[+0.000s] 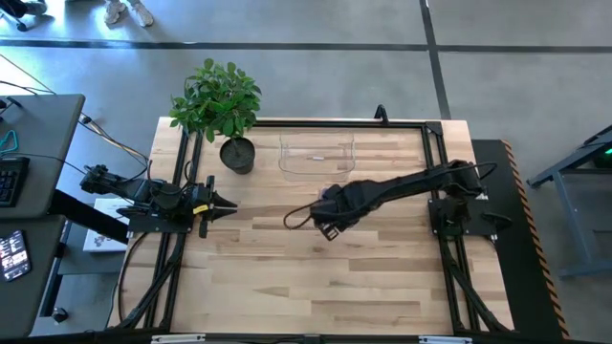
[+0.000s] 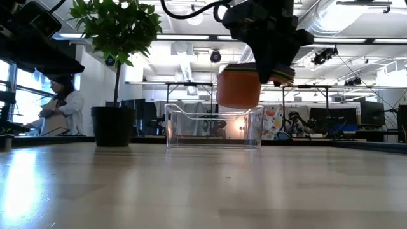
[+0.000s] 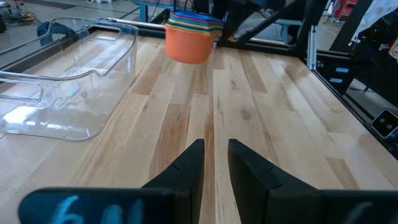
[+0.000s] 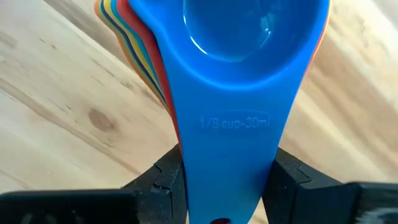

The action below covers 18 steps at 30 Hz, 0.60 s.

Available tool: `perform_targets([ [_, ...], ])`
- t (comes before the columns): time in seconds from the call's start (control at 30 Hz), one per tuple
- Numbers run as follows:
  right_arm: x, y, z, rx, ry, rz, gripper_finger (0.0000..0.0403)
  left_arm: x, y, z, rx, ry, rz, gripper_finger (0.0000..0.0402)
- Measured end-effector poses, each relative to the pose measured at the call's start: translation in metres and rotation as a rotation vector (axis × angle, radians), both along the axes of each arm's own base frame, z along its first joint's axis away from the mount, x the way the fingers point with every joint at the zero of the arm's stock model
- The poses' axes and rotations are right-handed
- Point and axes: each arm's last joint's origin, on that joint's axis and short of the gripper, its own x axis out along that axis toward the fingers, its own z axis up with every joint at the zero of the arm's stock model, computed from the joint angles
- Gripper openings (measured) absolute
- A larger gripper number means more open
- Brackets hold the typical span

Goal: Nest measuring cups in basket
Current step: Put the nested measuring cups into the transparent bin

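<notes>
The measuring cups (image 3: 191,36) are nested in one stack, an orange cup (image 2: 238,89) outermost and a blue one (image 4: 249,37) innermost on top. My right gripper (image 1: 330,225) is shut on the stack's handles above the table's middle, just near of the basket. The basket (image 1: 316,155), clear and low-walled, stands with its bottom on the table at the far middle, also seen in the low view (image 2: 213,127) and the left wrist view (image 3: 62,81). My left gripper (image 1: 229,205) waits at the table's left side, its fingers (image 3: 214,158) a narrow gap apart with nothing between them. My right gripper pinches the stacked handles by their two long edges (image 4: 186,155), near the handles' free end, one finger (image 4: 163,177) on each side. The fingers point down from above and lie across the handles. The stack hangs upright and about level, clear of the table.
A dark round pot (image 1: 236,153) with a leafy plant (image 1: 216,97) stands at the far left, beside the basket. Black frame rails (image 1: 440,172) run along the table's edges. Bare wood (image 1: 316,287) fills the near half. A person (image 2: 60,105) stands in the room beyond.
</notes>
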Motion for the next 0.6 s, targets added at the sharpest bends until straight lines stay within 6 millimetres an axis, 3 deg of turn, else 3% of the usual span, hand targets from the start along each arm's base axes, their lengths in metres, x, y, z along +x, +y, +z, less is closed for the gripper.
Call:
perform_targets([
  [0.3,0.005,-0.03,0.014,-0.038,0.007,0.1,0.0127,0.0,0.0,0.0,0.0,0.0,0.0,0.0062],
  [0.6,0.01,-0.073,0.025,-0.074,0.003,0.212,0.0127,0.0,0.0,0.0,0.0,0.0,0.0,0.0062],
])
